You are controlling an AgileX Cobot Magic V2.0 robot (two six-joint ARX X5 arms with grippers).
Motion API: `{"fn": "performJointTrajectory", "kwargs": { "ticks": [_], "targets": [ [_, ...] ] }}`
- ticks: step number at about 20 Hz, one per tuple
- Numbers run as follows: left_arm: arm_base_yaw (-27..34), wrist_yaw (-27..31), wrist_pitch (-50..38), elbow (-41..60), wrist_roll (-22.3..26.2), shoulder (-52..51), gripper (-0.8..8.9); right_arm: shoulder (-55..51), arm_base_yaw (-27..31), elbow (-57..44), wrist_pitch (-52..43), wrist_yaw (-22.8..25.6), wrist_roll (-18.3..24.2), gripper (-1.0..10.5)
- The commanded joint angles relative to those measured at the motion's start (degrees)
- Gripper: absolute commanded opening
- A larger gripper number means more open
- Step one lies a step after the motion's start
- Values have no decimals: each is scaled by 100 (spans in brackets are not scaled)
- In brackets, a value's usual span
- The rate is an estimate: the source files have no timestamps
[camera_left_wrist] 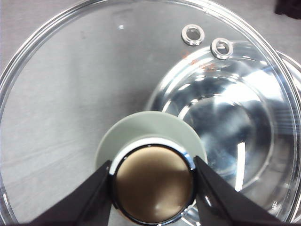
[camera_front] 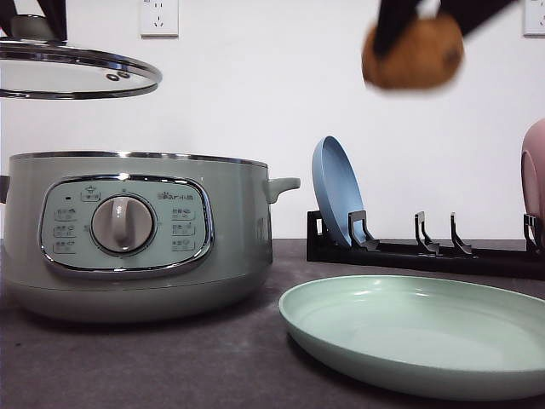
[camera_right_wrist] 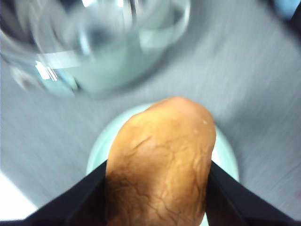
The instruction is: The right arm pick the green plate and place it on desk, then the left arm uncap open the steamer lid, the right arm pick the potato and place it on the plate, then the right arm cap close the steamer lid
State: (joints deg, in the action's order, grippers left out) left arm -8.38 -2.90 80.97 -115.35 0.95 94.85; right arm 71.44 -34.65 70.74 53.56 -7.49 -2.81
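At the far left of the front view, the lid (camera_front: 72,72) hangs in the air above the steamer (camera_front: 136,234), level and not touching it. The left gripper (camera_left_wrist: 153,186) holds it: in the left wrist view its two black jaws are closed on the knob (camera_left_wrist: 150,155) from both sides, and through the glass the shiny inside of the pot shows, off to one side under the lid. The steamer stands uncovered on the desk (camera_front: 128,366), its dial facing the camera. Beside it to the right, the green plate (camera_front: 417,341) lies flat on the desk. Behind the plate is a black rack (camera_front: 426,251) with a blue plate (camera_front: 335,192) standing in it, and a pink plate (camera_front: 535,179) at the right edge. High above the green plate, the right gripper (camera_right_wrist: 157,188) clamps the potato (camera_front: 413,53) between its jaws. The right wrist view, rather blurred, shows the potato over the green plate.
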Motion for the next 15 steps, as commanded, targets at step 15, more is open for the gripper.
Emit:
{"fn": "performJointTrajectory", "kwargs": {
  "ticks": [15],
  "targets": [
    [-717,-13,-144,-267,57,-81,10,1003,-35,-2684,-2702,-20,-426,69]
  ]
}}
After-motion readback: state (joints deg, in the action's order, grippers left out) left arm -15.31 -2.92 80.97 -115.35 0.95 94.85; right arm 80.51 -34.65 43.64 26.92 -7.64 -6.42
